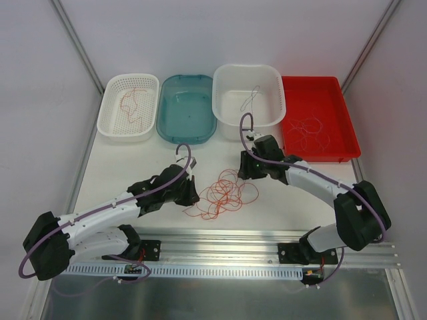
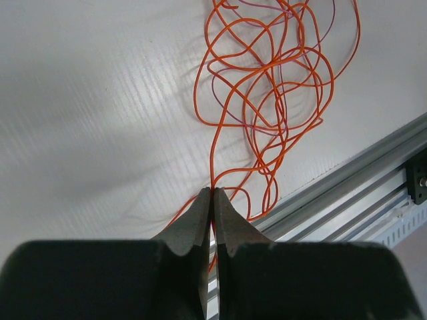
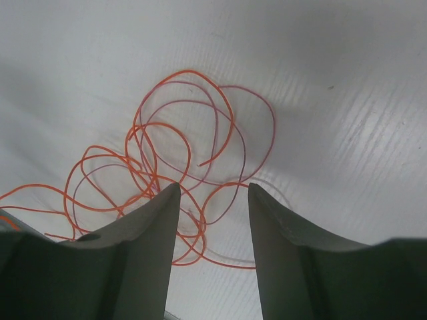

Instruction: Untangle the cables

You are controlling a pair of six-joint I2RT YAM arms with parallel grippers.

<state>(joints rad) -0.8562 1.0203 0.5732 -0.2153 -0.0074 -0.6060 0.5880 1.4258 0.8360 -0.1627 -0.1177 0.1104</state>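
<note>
My left gripper point(image 2: 212, 195) pinched shut on one orange strand of the cables point(image 1: 225, 193), my right gripper point(image 3: 213, 193) hung half open — empty — over them.

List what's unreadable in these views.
- Top view: strand count in the tangle; too thin, overlapping.
- Top view: loops in the red tray; faint, pale on red.
- Left wrist: orange wire past the shut left pincer, which covers it.
- Right wrist: tangle's near edge, blocked by the open right pincer.
</note>
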